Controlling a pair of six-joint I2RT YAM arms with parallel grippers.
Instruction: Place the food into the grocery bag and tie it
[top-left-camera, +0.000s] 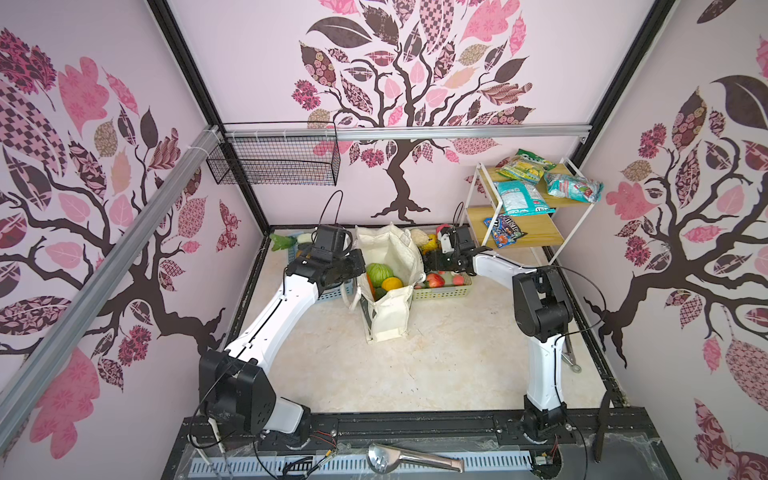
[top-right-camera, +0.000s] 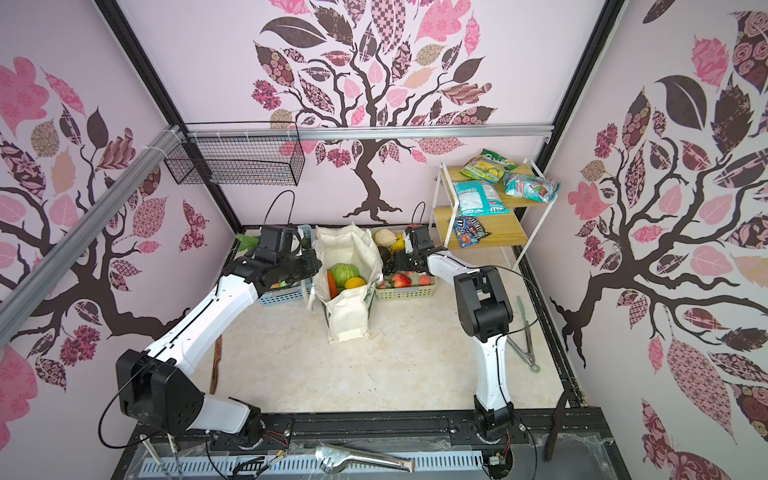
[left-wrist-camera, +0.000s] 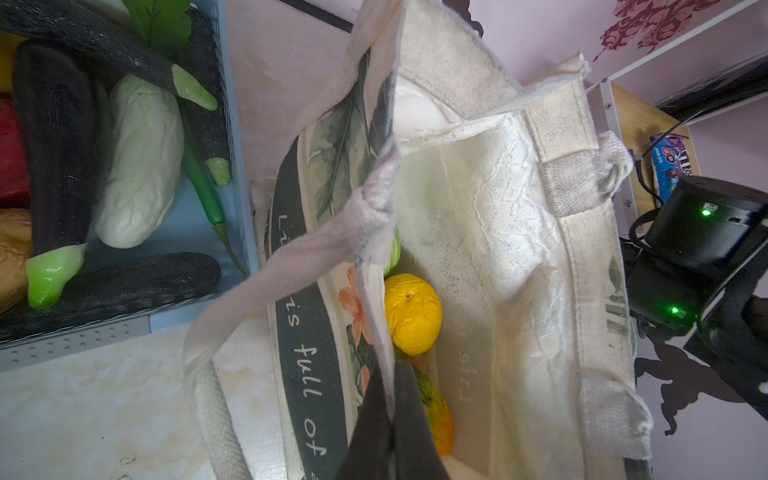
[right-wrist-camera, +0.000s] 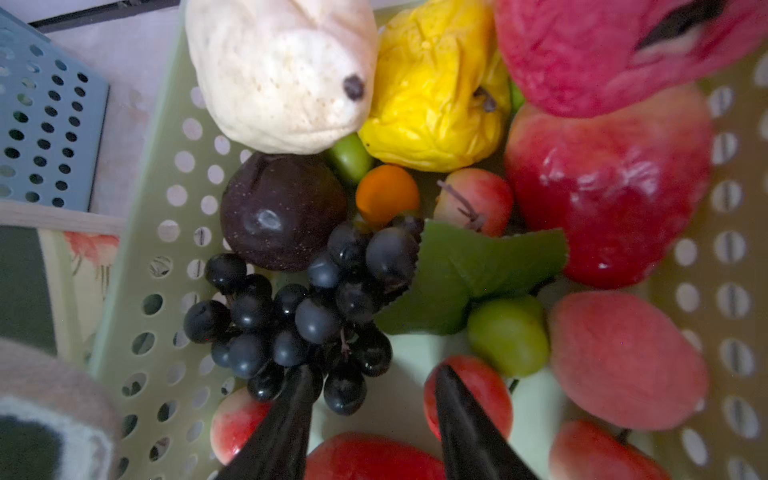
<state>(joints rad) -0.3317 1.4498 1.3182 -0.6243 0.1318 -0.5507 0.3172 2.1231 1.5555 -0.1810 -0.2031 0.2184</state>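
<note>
The grocery bag (top-left-camera: 388, 316) stands open at the middle of the tabletop (top-left-camera: 436, 374) in both top views; inside it lie a green cabbage (top-left-camera: 379, 273), an orange (top-left-camera: 392, 284) and a carrot (top-right-camera: 332, 284). The left end effector (left-wrist-camera: 395, 374) is clamped on the bag's rim at the bag's 9 o'clock side, with cloth pinched between the dark fingers (left-wrist-camera: 370, 440); a strap handle (left-wrist-camera: 291, 270) droops outside over the printed panel. Just beside the bag at 9 o'clock sits a blue basket (top-left-camera: 332, 295) with a dark aubergine (left-wrist-camera: 58, 137) and a pale long vegetable (left-wrist-camera: 137, 166). At 3 o'clock a pale green basket (top-left-camera: 442, 293) holds more food. The right end effector (right-wrist-camera: 374, 370) hangs over it, fingers apart and gripping nothing, one tip at a bunch of dark grapes (right-wrist-camera: 299, 307); near these lie a dark round fruit (right-wrist-camera: 282, 212), a yellow fruit (right-wrist-camera: 432, 95) and a red apple (right-wrist-camera: 606, 187). At 2 o'clock a shelf (top-left-camera: 536, 232) carries snack packets (top-left-camera: 519, 197).
</note>
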